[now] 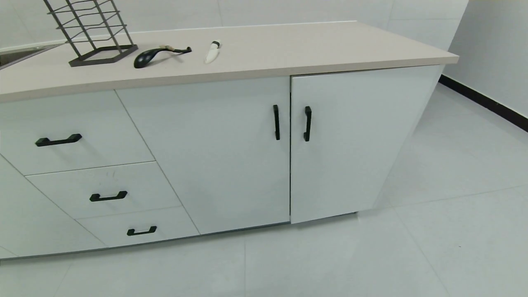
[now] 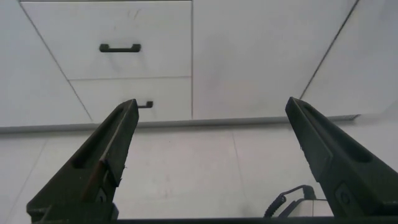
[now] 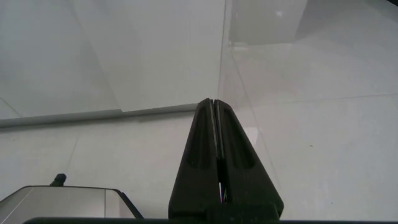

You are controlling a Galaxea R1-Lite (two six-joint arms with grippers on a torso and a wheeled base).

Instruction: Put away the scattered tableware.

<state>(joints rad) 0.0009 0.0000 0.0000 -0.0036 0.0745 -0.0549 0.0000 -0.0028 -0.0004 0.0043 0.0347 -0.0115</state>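
Observation:
On the beige countertop (image 1: 288, 45) lie a black ladle (image 1: 153, 55) with a black handle and, to its right, a small white knife-like utensil (image 1: 212, 52). A black wire rack (image 1: 91, 31) stands just left of the ladle. My left gripper (image 2: 211, 118) hangs low over the floor, facing the lower drawers, its fingers (image 2: 112, 149) spread wide and nothing between them. My right gripper (image 3: 214, 109) is pressed shut with nothing in it, pointing at the floor by the cabinet's corner.
White cabinet with three stacked drawers (image 1: 82, 136) with black handles at the left and two doors (image 1: 350, 140) with vertical black handles at the middle. A sink edge (image 1: 16, 53) shows far left on the counter. Pale tiled floor (image 1: 412, 247) lies open in front and to the right.

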